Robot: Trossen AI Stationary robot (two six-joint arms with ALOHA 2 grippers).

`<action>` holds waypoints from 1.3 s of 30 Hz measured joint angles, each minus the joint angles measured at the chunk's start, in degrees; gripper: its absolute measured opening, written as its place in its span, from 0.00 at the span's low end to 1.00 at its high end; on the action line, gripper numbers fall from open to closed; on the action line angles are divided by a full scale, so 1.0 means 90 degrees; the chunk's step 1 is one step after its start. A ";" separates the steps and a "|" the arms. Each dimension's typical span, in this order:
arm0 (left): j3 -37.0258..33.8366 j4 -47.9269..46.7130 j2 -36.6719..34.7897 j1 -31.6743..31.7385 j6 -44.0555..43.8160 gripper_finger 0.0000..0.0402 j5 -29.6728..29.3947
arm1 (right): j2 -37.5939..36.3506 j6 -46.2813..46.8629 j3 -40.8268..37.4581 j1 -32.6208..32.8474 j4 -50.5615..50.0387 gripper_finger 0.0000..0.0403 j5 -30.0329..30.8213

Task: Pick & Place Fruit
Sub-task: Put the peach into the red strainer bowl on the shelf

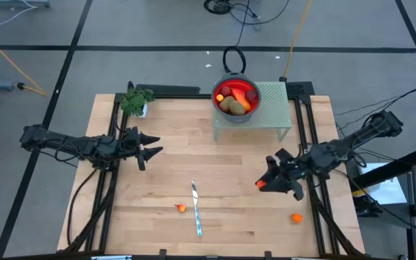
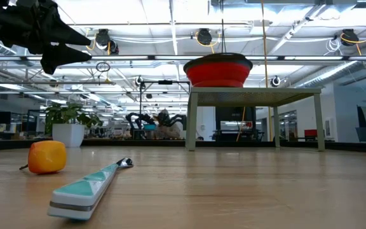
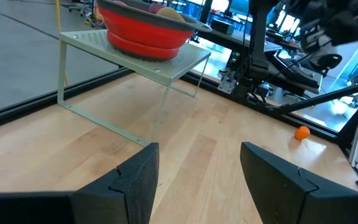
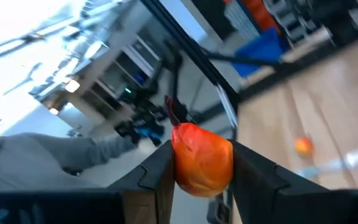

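Right pincer (image 4: 201, 180) clamped on an orange-red fruit piece (image 4: 202, 160), held up off the wood surface (image 1: 215, 166) on its right side; in the high view the piece shows at the pincer tip (image 1: 262, 185). Left pincer (image 3: 197, 180) w/ jaws apart, nothing btwn them, hanging above the surface's left side (image 1: 150, 144), aimed toward the middle.

Near edge: small orange fruit (image 1: 181, 209) just left of the slim knife (image 1: 196, 209), not touching; low view shows same fruit (image 2: 46, 156) beside the knife (image 2: 91, 184). Another small orange fruit (image 1: 296, 217) near the front right corner, well apart from the first.

Farther back: pale green rack (image 1: 273, 108) w/ red bowl (image 1: 251, 92) on top, holding several fruit pieces, incl. an olive-brown oval (image 1: 230, 105). Far left corner: green plant (image 1: 136, 100).
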 joint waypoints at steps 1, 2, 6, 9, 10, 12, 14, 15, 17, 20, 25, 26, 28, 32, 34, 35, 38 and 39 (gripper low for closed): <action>-0.0001 0.0000 0.0000 0.0000 -0.0001 0.56 0.0001 | -0.0015 -0.0100 0.0000 0.0000 0.0147 0.30 -0.0005; 0.0000 0.0000 0.0002 0.0000 0.0000 0.56 0.0001 | -0.0026 -0.0190 0.0000 0.0000 0.0291 0.30 -0.0013; 0.0000 0.0000 0.0001 0.0000 -0.0002 0.56 0.0000 | -0.0027 -0.0475 0.0000 0.0000 0.0750 0.30 -0.0049; -0.0001 0.0000 0.0000 0.0000 -0.0002 0.56 0.0002 | -0.0028 -0.0533 0.0005 0.0000 0.0750 0.30 -0.0080; 0.0000 0.0000 0.0000 0.0000 -0.0002 0.56 0.0001 | -0.0024 -0.0533 0.0005 0.0000 0.0746 0.30 -0.0084; 0.0001 0.0000 0.0002 0.0000 0.0000 0.56 -0.0001 | -0.0025 -0.0535 0.0005 0.0000 0.0746 0.30 -0.0101; 0.0000 0.0000 0.0001 0.0000 0.0001 0.56 -0.0001 | -0.0025 -0.0618 0.0005 0.0000 0.0748 0.30 -0.0091; 0.0001 0.0000 0.0001 0.0000 0.0001 0.56 -0.0001 | -0.0025 -0.0736 0.0005 0.0000 0.0748 0.30 -0.0074; -0.0001 0.0000 0.0001 0.0000 0.0001 0.56 -0.0001 | -0.0025 -0.1126 0.0005 0.0000 0.0746 0.30 -0.0056; -0.0001 0.0000 0.0002 0.0000 0.0001 0.56 -0.0001 | -0.0025 -0.1992 0.0005 0.0000 0.0741 0.30 -0.0051; -0.0001 0.0000 0.0000 0.0000 0.0001 0.56 -0.0001 | -0.0025 -0.3641 0.0005 0.0000 0.0741 0.30 -0.0032; -0.0001 0.0001 0.0002 0.0000 0.0002 0.56 -0.0001 | -0.0025 -0.3955 0.0005 0.0000 0.0741 0.30 -0.0032; -0.0001 0.0000 0.0002 0.0000 0.0002 0.56 -0.0001 | -0.0025 -0.4611 0.0005 0.0000 0.0741 0.30 -0.0029; 0.0001 0.0000 0.0000 0.0000 0.0003 0.56 -0.0001 | -0.0025 -0.6006 0.0005 0.0000 0.0746 0.30 -0.0027; -0.0001 0.0000 0.0002 0.0000 0.0012 0.56 0.0000 | -0.0025 -0.6656 0.0005 0.0000 0.0748 0.30 -0.0024; -0.0001 0.0000 0.0001 0.0000 0.0033 0.56 -0.0001 | -0.0025 -0.6974 0.0005 0.0000 0.0751 0.30 -0.0023; 0.0001 0.0000 0.0001 0.0000 0.0039 0.56 -0.0001 | -0.0025 -0.7847 0.0005 0.0000 0.0772 0.30 0.0007; 0.0001 0.0000 0.0001 0.0000 0.0039 0.56 -0.0001 | -0.0025 -0.8082 0.0005 0.0000 0.0816 0.30 0.0010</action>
